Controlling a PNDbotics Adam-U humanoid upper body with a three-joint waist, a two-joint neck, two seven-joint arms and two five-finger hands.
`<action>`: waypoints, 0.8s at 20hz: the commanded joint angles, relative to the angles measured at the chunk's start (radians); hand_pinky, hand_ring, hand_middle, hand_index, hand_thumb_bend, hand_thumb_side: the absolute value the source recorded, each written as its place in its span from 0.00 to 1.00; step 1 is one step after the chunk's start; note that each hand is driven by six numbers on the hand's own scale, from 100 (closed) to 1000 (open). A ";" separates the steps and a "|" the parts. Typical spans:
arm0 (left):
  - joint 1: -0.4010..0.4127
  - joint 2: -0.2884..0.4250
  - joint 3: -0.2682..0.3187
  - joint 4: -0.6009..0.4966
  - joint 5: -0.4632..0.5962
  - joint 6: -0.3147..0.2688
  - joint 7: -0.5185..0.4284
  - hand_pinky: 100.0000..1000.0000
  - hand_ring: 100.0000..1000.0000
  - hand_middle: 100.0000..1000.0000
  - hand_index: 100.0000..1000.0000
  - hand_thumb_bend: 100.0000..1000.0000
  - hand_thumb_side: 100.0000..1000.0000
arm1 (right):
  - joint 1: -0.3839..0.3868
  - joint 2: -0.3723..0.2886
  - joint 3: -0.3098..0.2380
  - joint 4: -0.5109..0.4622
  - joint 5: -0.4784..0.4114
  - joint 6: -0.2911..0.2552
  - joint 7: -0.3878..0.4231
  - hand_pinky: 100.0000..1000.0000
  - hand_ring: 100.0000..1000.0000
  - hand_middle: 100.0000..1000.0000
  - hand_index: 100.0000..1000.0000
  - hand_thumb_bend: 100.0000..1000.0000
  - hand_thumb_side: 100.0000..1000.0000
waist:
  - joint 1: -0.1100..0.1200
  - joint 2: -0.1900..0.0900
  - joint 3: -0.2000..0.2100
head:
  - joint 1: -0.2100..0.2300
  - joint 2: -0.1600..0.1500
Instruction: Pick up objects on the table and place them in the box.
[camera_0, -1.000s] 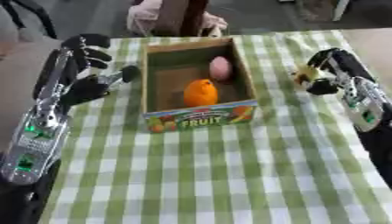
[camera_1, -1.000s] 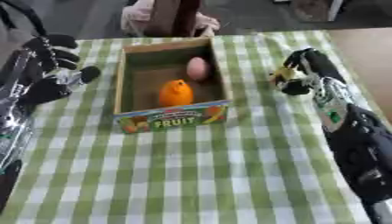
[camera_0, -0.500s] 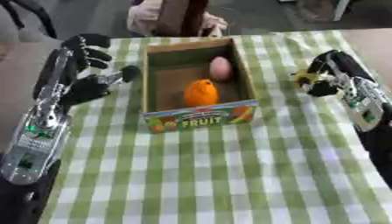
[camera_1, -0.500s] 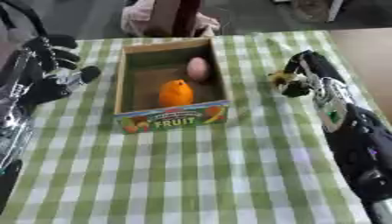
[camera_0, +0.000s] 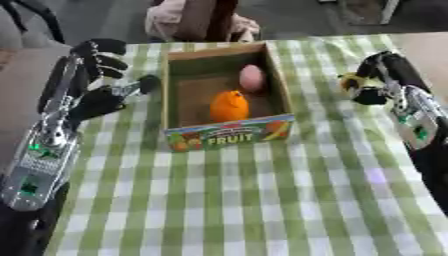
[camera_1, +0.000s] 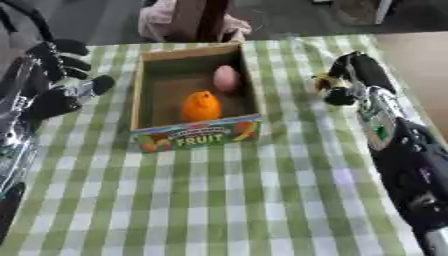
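A cardboard box (camera_0: 227, 138) marked FRUIT stands on the green checked tablecloth, holding an orange fruit (camera_0: 229, 105) and a pink egg-shaped thing (camera_0: 252, 78). To the right of the box my right hand (camera_0: 383, 80) is curled round a small yellow object (camera_0: 352, 82), of which only a bit shows between the fingers. My left hand (camera_0: 94, 80) hovers left of the box, fingers spread and relaxed, holding nothing.
The table's right edge runs past my right arm (camera_1: 394, 145). A person in pale clothing (camera_0: 197, 20) sits at the far edge behind the box. Bare checked cloth (camera_0: 245, 200) stretches in front of the box.
My right hand with the yellow object has shifted slightly and its fingers have closed further round it. The left hand and the box contents stay as they were.
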 joint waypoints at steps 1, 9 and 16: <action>-0.011 0.026 0.011 -0.014 0.005 0.000 0.002 0.59 0.59 0.62 0.69 0.83 0.27 | -0.034 -0.016 0.001 -0.065 -0.025 -0.004 -0.012 0.58 0.56 0.44 0.14 0.05 0.00 | -0.002 -0.020 0.000 | 0.003 0.005; -0.011 0.024 0.007 -0.013 0.006 0.000 -0.002 0.59 0.59 0.62 0.69 0.83 0.27 | -0.088 0.017 0.045 -0.171 -0.059 -0.027 0.020 0.59 0.56 0.45 0.15 0.05 0.00 | -0.001 -0.025 0.001 | -0.005 0.009; -0.015 0.022 0.002 -0.014 0.007 0.000 -0.007 0.59 0.59 0.62 0.69 0.83 0.26 | -0.144 0.072 0.087 -0.193 -0.041 -0.069 0.057 0.59 0.56 0.45 0.15 0.05 0.00 | 0.005 -0.028 0.009 | -0.016 0.008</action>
